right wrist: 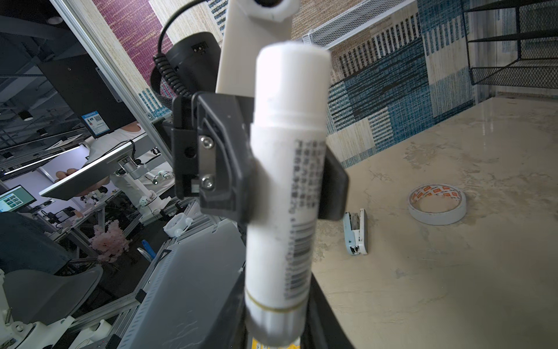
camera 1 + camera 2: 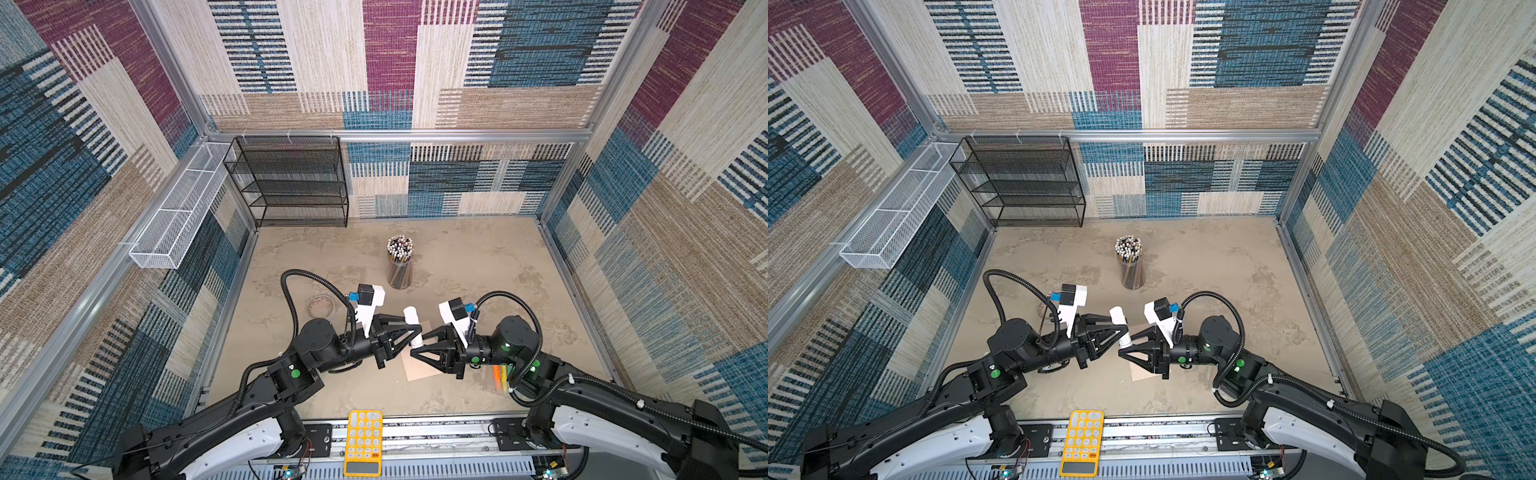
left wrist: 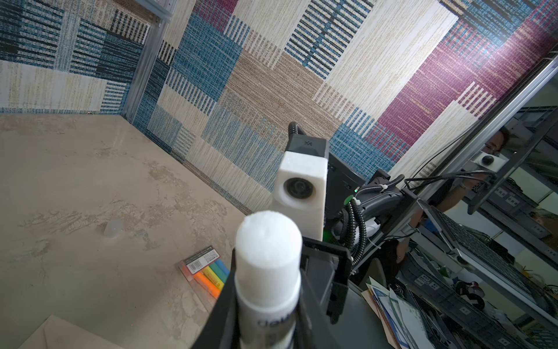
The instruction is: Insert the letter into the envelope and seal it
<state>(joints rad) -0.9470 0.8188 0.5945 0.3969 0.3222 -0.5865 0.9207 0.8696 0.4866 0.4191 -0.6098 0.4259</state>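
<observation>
Logged both arms reaching inward over the table (image 2: pixel 478 257): left arm (image 2: pixel 320 343) and right arm (image 2: pixel 513 336) stretched low, wrists near level, meeting head-on above the middle. Found the envelope (image 2: pixel 422 370) lying flat on the table directly beneath that meeting point, partly covered by the arms in both top views; a corner of it caught in the left wrist view. Judged light, thin and limp, likely to skate on the smooth top and to crease if pinched hard; best pinned on the body and taken by the flap's free edge. No sight of the letter; cannot tell whether inside. Found a glue stick (image 1: pixel 287 181) held clear of the table, tilted, upper end apparently uncapped; judged rigid, light, slick-walled. Left hand (image 2: pixel 417 331) clenched across its middle. Right hand (image 2: pixel 415 351) closed around its ribbed base, seemingly grasping it, presumably for a twist.
</observation>
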